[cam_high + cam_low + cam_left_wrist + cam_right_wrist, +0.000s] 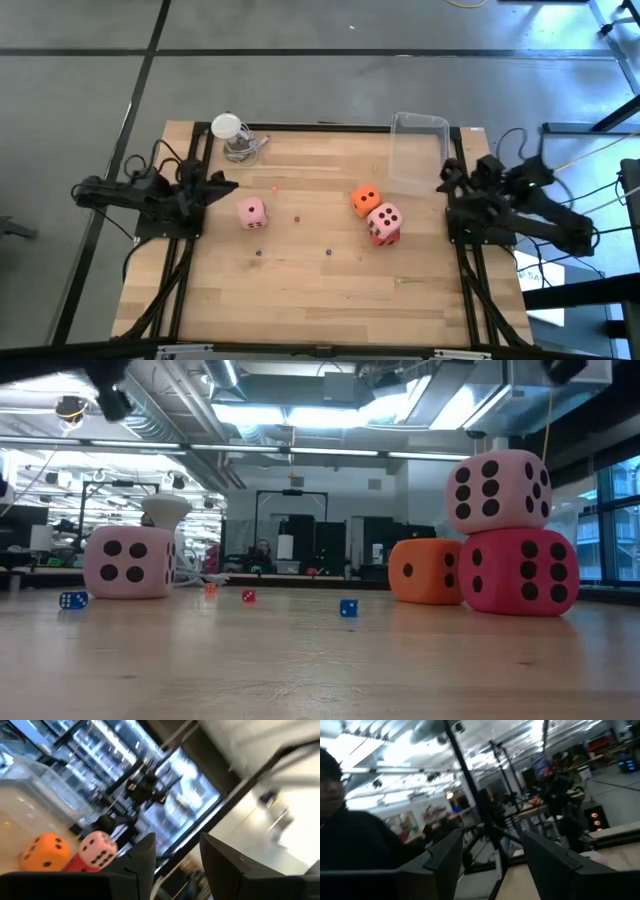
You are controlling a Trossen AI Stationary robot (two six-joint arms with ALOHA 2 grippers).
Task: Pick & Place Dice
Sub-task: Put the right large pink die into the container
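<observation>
Small dice near the low camera; large dice sit apart on the worktop.

Nearest lie a small blue die (348, 607), a small red die (248, 596) and another blue one (72, 600) on the wooden worktop (330, 290). Right of centre, a pale pink die (386, 217) is stacked on the red die (517, 571), with the orange die (365, 200) just beside them. A second pale pink die (251, 211) sits alone left of centre. A clear bin (418, 150) stands at the far right edge. Left claw (226, 184) and right claw (446, 179) wait at the sides, fingers parted, holding nothing.
</observation>
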